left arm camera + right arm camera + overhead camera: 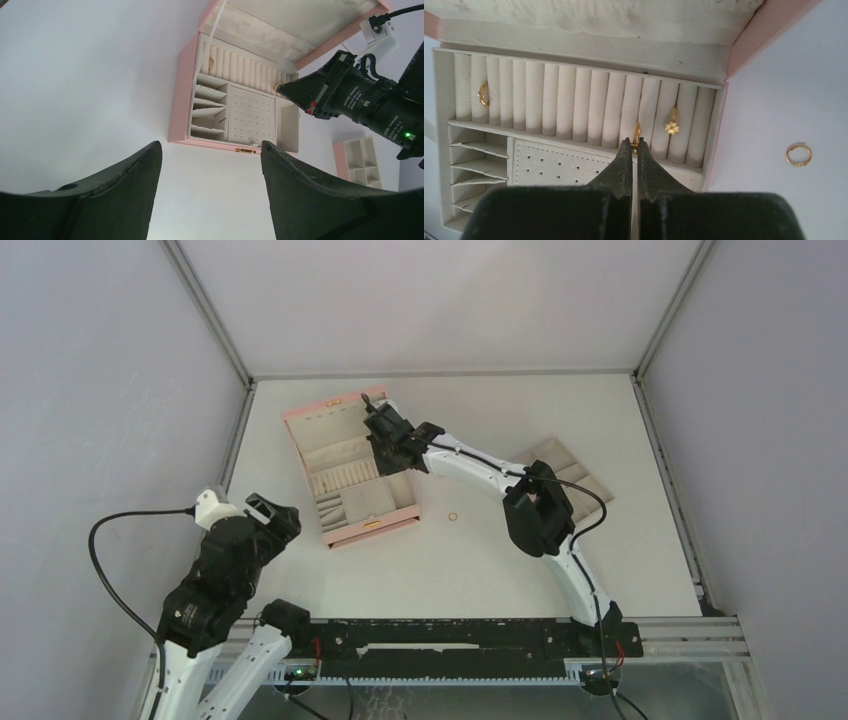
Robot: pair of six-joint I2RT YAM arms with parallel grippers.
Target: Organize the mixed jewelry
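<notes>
View of the ring-sorting step, read from left to right. The left gripper hung idle near the table's left edge, jaws wide and holding nothing, well apart from the work. The pink box lay open at mid-table, its lid tipped back and its row of ring rolls exposed. A first ring sat in a slot near the left end of the rolls. Further right, the right gripper had its fingers drawn to a narrow slit, apparently pinching the held ring, which stood upright in a slot between two rolls. Two slots to its right sat a clover ring. The step in hand was therefore judged to be the seating of a third ring. The next move called for a small opening of the jaws and a straight retreat, so that the ring would not be pulled out again. The close-set rolls and the neighbouring clover ring left little room for sideways motion. Beyond the box's right wall a loose ring lay flat on the table, probably the next to be fetched. Thin and flat, it would demand a precise pinch. The compartmented tray stood further right, partly hidden by the right arm. Only four rings could be found.
</notes>
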